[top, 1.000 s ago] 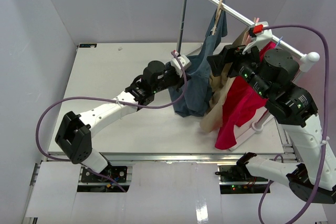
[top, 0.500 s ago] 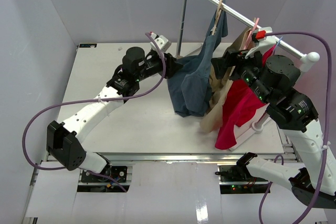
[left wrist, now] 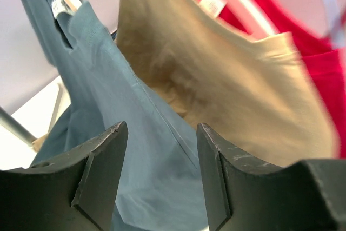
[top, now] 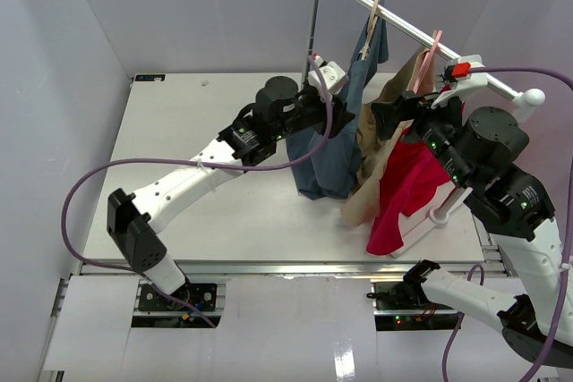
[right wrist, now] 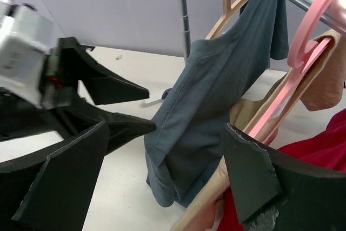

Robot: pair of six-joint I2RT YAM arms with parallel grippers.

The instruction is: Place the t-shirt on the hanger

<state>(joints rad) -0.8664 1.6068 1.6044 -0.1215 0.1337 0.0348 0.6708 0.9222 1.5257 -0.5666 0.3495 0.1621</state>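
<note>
**T-shirt hanging lopsided on the wooden hanger, both end effectors open beside it**

On the white desk (top: 179,131) stands a metal rail (top: 407,29) carrying three garments. The slate-blue t-shirt (top: 336,154) hangs bunched from the rail's left end, with its lower folds reaching down to about desk level. Just to its right are the tan garment (top: 372,167) and then the red garment (top: 407,190). The left end effector (left wrist: 161,128) sits just beside the t-shirt's left edge, fingers spread and nothing between them. The right end effector (right wrist: 162,177) faces the garments from the right, jaws wide apart and empty. The beige hanger (right wrist: 223,4) hooks over the rail; one arm is bare and the t-shirt is draped over the other. A pink hanger (right wrist: 303,52) holds the tan garment.
</note>
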